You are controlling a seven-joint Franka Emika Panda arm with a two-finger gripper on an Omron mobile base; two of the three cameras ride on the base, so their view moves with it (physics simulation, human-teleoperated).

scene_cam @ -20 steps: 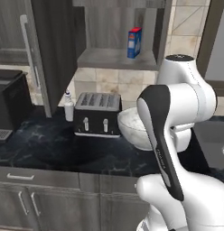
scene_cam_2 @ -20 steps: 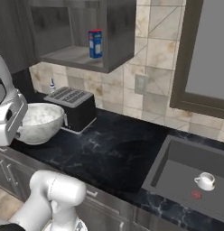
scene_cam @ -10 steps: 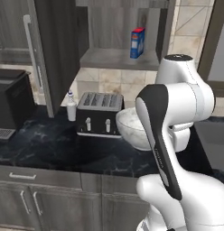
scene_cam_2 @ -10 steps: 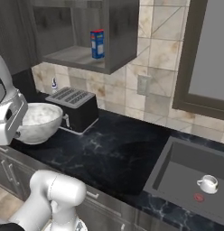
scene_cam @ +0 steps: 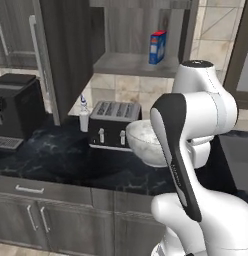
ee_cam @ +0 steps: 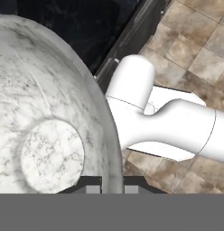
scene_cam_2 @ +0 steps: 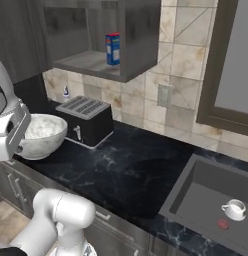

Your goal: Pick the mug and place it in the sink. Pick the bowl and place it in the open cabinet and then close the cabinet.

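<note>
Above the worktop's front edge, beside the toaster (scene_cam_2: 87,119), the end effector (ee_cam: 112,189) grips the bowl (scene_cam_2: 41,134) by its rim. The mug (scene_cam_2: 234,209) sits in the sink (scene_cam_2: 196,200).

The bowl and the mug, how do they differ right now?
The bowl is wide with a grey-speckled inside; the mug is small, plain white and has a handle. The bowl is lifted above the counter, its rim between the fingers of the claw; the mug sits upright in the sink, beside the red drain mark. Both are whitish, open-topped vessels.
</note>
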